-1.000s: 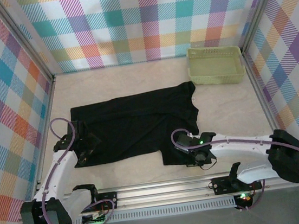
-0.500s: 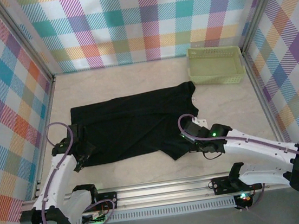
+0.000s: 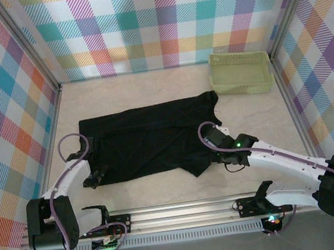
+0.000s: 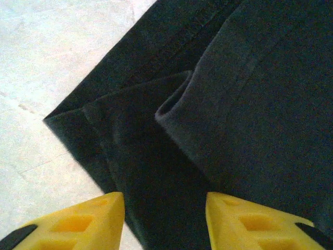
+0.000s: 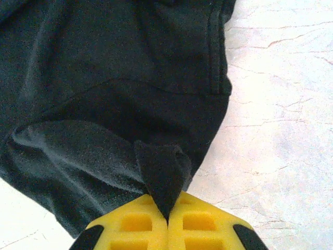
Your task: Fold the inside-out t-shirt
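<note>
Top view: we see the inside-out t-shirt (image 3: 150, 139) lying flat across the middle of the table (image 3: 163, 189), long side running left to right, with the green basket (image 3: 242, 88) right next to the shirt at the far right corner. The left gripper (image 3: 94, 178) is at the shirt's near left corner. The right gripper (image 3: 211, 159) is at the near right corner.

Left wrist: the left gripper (image 4: 165, 219) has its yellow fingers (image 4: 78, 224) apart, with black t-shirt (image 4: 250, 104) fabric lying in the gap. We can't tell if they touch it. The cloth is folded over itself at the corner, with bare table (image 4: 52, 52) to the left.

Right wrist: the right gripper (image 5: 167, 216) is fully closed, pinching a small tuck of the t-shirt (image 5: 114, 78) edge between its tips. There is pale table (image 5: 281, 104) to the right.
</note>
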Tool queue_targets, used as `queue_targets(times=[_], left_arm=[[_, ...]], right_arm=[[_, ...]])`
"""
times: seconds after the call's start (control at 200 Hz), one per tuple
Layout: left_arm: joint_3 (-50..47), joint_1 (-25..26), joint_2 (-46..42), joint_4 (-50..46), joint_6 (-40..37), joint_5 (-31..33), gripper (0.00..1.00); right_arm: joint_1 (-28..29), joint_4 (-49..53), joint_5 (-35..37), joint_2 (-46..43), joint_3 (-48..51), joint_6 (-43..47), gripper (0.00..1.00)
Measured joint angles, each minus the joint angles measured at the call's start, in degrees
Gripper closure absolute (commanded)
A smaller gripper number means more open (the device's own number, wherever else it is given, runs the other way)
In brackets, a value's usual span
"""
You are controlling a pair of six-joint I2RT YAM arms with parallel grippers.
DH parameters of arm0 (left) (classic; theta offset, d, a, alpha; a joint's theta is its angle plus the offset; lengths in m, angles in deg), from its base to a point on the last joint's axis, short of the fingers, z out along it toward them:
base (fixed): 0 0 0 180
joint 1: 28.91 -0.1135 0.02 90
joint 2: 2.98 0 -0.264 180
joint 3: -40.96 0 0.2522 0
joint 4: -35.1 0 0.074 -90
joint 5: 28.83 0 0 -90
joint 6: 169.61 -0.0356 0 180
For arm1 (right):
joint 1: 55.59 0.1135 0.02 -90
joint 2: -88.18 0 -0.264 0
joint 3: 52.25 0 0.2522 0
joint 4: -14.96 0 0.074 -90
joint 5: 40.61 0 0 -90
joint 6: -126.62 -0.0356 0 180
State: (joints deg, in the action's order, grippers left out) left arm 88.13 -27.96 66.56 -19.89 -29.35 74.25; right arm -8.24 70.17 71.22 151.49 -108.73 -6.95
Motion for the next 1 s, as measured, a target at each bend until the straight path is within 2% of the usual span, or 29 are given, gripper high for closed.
queue_targets(times=[0.075,0.135,0.295,0.425,0.62,0.875,1.0], left_arm=[[0.00,-0.02,2.43,1.22,0.33,-0.17,0.64],[0.07,-0.13,3.93,2.03,0.63,-0.37,0.72],[0.72,-0.26,5.29,3.91,1.36,-0.44,0.90],[1.27,-0.31,5.35,4.35,1.42,-0.52,1.00],[1.31,-0.22,1.68,2.89,1.38,-1.22,1.00],[-1.25,1.75,-16.09,-3.89,3.43,-1.64,1.00],[-3.61,2.36,-20.96,-7.21,4.92,-2.12,1.00]], right_arm=[[-1.51,0.02,-0.02,-1.66,0.28,0.17,1.00],[-2.45,0.24,0.00,-3.41,0.61,0.17,1.00],[-4.24,1.51,0.02,-7.17,0.68,0.20,1.00],[-5.27,2.80,0.09,-8.61,0.66,0.59,1.00],[-7.37,6.12,0.83,-10.10,0.07,1.07,1.00],[-8.35,12.11,1.29,-16.48,-0.63,-1.99,1.00],[-8.39,13.44,-0.02,-17.29,-0.09,-2.67,1.00]])
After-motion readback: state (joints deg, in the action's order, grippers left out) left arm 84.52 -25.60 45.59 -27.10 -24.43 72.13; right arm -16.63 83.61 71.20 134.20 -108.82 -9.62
